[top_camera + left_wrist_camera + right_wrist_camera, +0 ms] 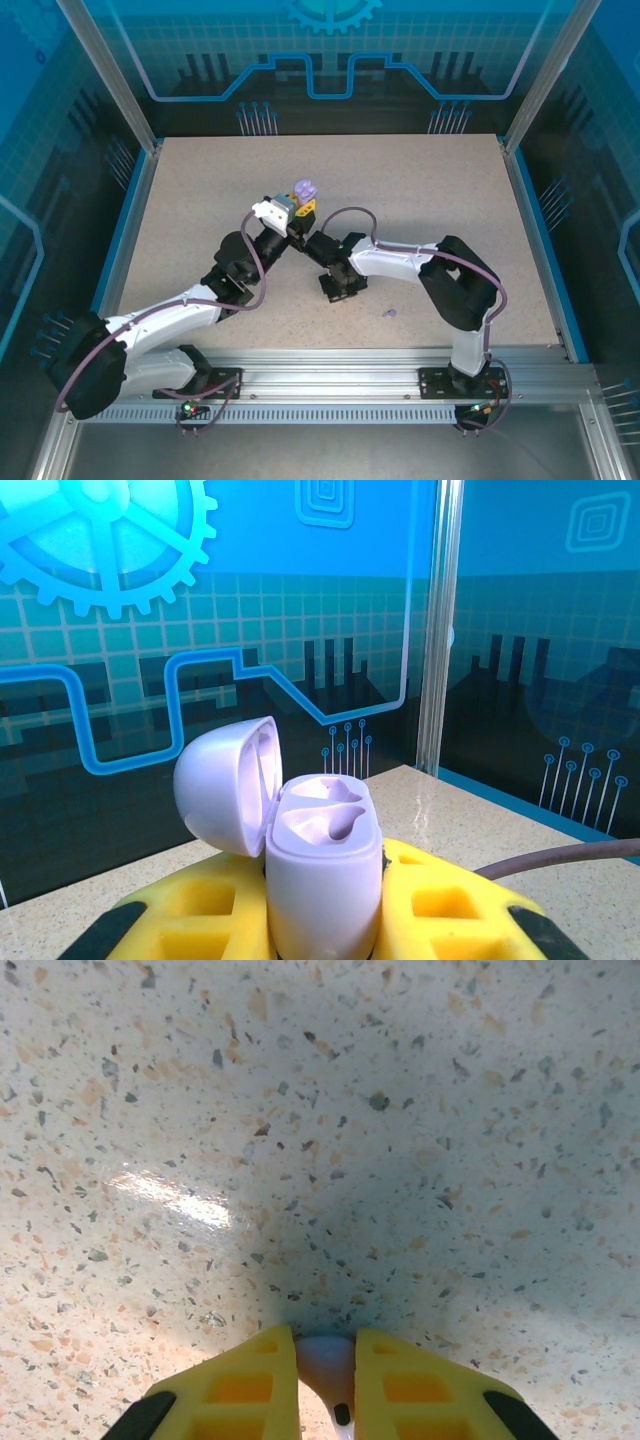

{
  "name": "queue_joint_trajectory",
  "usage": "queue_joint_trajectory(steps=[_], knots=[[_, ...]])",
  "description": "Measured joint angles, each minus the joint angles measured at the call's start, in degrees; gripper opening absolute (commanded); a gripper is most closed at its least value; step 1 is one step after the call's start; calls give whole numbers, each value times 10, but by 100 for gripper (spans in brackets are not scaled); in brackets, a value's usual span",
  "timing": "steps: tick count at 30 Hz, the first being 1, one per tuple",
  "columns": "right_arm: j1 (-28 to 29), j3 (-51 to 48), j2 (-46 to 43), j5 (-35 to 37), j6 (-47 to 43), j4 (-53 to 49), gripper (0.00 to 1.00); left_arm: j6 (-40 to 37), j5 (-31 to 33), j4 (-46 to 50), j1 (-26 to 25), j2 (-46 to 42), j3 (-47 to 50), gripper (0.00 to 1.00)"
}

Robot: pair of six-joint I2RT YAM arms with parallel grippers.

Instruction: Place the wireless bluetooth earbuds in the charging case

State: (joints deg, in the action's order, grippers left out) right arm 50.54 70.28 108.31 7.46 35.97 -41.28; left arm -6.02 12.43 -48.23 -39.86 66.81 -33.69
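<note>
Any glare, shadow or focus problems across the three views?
Top external: even light on the table, blue cast from the walls. Left wrist: charging case in the left gripper is sharp; faint reflection streak on the table by the post. Right wrist: glare patch left of centre, dark shadow ahead of the right gripper, whose jaws pinch a slightly soft earbud.

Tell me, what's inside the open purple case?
The case shows two bud-shaped hollows, both empty. Its lid is flipped open, the inside partly showing. Yellow fingers of the left pincer cover its lower sides.
</note>
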Motion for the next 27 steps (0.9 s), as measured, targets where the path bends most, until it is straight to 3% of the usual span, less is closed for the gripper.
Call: queue_joint_trajectory(steps=[12, 19, 27], knots=[[-32, -53, -153, 33, 14, 15, 7, 0, -4, 0, 0, 0, 0, 0], [-88, -50, -285, 57, 8, 7, 7, -17, -55, -17, 0, 5, 0, 0], [-143, 91, -371, 69, -50, -1, 8, -30, -103, -58, 0, 39, -17, 0]])
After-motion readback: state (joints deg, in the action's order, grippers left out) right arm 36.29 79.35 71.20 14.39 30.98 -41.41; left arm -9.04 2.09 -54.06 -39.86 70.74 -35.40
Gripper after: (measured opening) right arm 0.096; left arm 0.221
